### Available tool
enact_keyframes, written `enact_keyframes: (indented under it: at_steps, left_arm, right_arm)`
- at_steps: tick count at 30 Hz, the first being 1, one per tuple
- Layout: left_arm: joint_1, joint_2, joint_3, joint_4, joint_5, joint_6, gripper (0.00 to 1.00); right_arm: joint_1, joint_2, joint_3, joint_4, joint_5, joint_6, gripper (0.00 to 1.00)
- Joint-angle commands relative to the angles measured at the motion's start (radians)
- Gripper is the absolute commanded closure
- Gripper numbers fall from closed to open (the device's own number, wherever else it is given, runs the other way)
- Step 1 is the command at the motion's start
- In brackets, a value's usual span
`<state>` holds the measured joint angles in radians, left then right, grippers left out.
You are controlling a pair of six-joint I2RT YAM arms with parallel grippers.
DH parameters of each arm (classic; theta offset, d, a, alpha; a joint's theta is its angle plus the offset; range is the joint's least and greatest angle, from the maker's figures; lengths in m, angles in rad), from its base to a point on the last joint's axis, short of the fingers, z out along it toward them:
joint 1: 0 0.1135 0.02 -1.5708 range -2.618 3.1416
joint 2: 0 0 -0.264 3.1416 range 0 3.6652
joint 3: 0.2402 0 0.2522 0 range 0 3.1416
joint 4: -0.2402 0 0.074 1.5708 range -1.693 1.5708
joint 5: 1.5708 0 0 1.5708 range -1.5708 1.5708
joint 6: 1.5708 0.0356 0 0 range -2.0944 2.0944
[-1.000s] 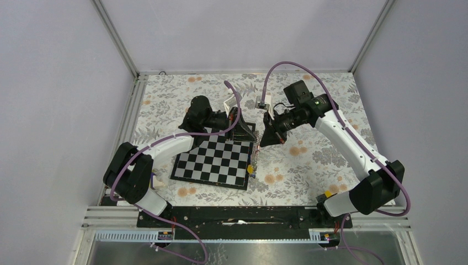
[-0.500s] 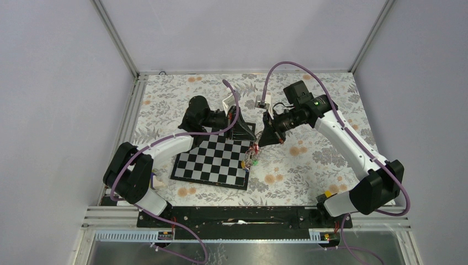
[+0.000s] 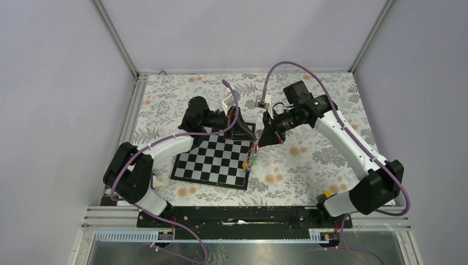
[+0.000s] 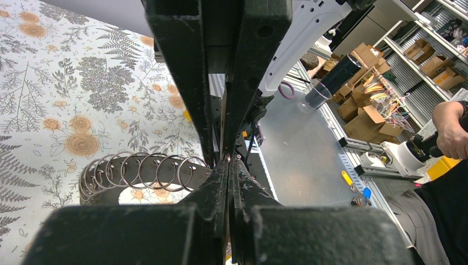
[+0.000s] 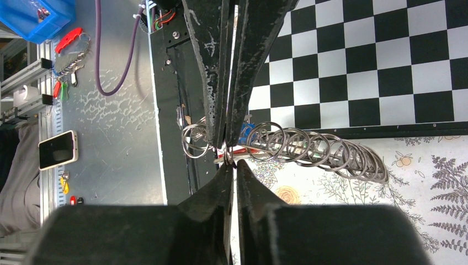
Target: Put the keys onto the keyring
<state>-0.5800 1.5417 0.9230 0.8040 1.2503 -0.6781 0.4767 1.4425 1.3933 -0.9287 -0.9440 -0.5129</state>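
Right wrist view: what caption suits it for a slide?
Right gripper and left gripper meet tip to tip at the keyring, stretched into loops beside the chessboard.

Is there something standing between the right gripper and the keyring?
Nothing visible does. The fingertips of the right gripper sit directly at the wire of the keyring, whose loops trail off to one side. The left gripper is shut against the same coil.

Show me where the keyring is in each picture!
Top external: the keyring is near the picture's middle, at the chessboard's right edge.
Left wrist: lower left, its wire loops over the floral cloth.
Right wrist: middle, loops along the chessboard's lower edge.
Shared landmark: the floral cloth, in all three views.
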Motion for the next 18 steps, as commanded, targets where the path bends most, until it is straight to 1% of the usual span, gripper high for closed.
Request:
enact_keyframes:
  at_steps: [1, 4, 7, 18]
  left_arm:
    - [-0.002, -0.027, 0.01, 0.106, 0.014, -0.014, 1.0]
    - [-0.003, -0.02, 0.009, 0.129, 0.011, -0.035, 1.0]
    - [-0.002, -0.015, 0.01, 0.141, 0.011, -0.047, 1.0]
    - [-0.002, -0.013, 0.006, 0.138, 0.007, -0.047, 1.0]
  right_arm:
    - [-0.003, -0.028, 0.02, 0.015, -0.005, -0.005, 0.77]
    - [-0.003, -0.051, 0.029, 0.013, -0.004, -0.012, 0.7]
    - [-0.003, -0.06, 0.042, 0.013, -0.003, -0.015, 0.67]
    - [-0.003, -0.057, 0.073, 0.011, 0.0, -0.018, 0.66]
